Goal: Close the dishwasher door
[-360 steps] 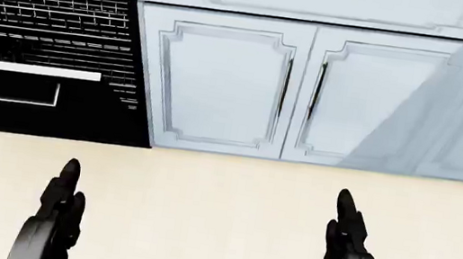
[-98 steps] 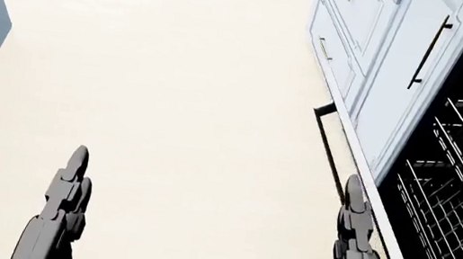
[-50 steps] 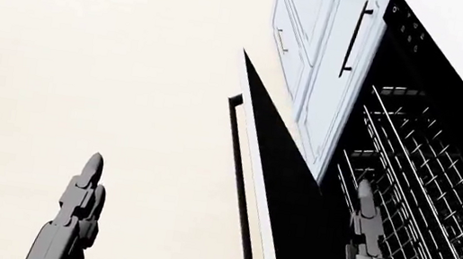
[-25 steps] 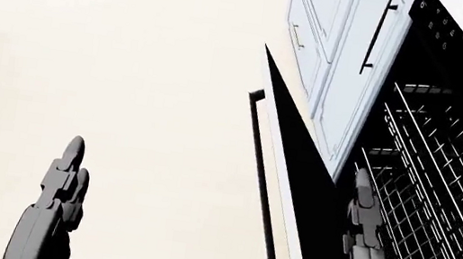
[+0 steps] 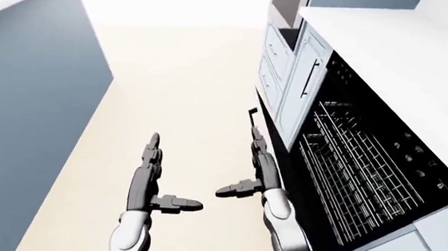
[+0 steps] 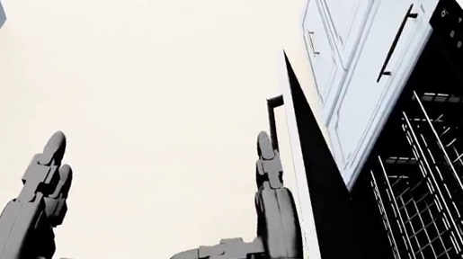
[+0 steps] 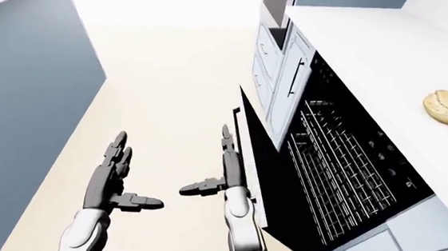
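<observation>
Dishwasher door: your black dishwasher door with its pale outer face (image 7: 248,148) hangs partly open, tilted out from the cabinet run, sitting at about 3 o'clock from centre in the right-eye view. Its thin dark bar handle (image 6: 274,111) shows near the top edge of the door in the head view.

Dishwasher interior: the black cavity with its wire racks (image 7: 329,170) is in plain sight, at 3 to 4 o'clock in the right-eye view.

Right hand: your dark right hand (image 6: 266,196) is spread flat, fingers pointing to 12 o'clock, thumb sticking out toward 9 o'clock. It grips nothing. It stands just beside the outer face of the door; whether it touches the panel, you cannot tell from these views.

Left hand: your dark left hand (image 7: 110,173) is also splayed wide, fingers up, thumb aimed at 3 o'clock, holding nothing, well apart from the door, over the cream floor (image 5: 186,92).

Cabinets: pale blue panelled cabinet doors with dark bar pulls (image 6: 364,60) run on past the dishwasher toward 1 o'clock in the head view.

Desk: the white desk top (image 5: 390,48) lies above the dishwasher, with a round tan bread roll (image 7: 447,107) resting on it at 2 o'clock in the right-eye view.

Left side: a grey-blue wall panel (image 5: 26,98) fills 9 o'clock in the left-eye view.
</observation>
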